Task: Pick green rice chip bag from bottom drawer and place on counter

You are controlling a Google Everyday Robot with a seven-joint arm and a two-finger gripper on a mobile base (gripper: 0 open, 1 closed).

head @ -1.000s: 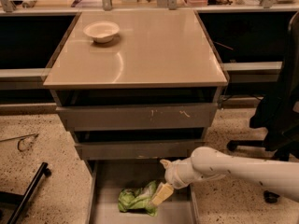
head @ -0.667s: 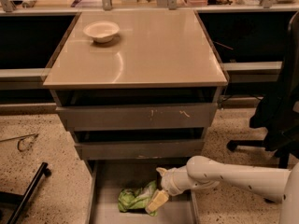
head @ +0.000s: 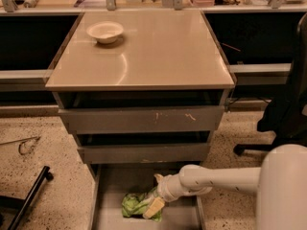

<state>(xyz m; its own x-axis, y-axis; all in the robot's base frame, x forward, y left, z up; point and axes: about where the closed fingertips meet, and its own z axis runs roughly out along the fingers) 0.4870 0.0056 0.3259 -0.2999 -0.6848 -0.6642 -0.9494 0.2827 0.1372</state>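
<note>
The green rice chip bag (head: 134, 203) lies crumpled on the grey floor of the open bottom drawer (head: 111, 182), near its middle. My gripper (head: 154, 200) reaches in from the right on a white arm and sits right at the bag's right edge, its cream fingers (head: 154, 208) pointing down-left against the foil. The beige counter (head: 158, 51) tops the cabinet above.
A white bowl (head: 104, 31) stands at the counter's back left. Two narrower grey drawers (head: 144, 120) are slightly open above the bottom one. A black office chair (head: 288, 104) is at the right. A black leg (head: 29, 198) lies on the speckled floor at the left.
My arm has reached further left and lower into the bottom drawer, bringing the gripper onto the bag's right edge. The bag has not moved.
</note>
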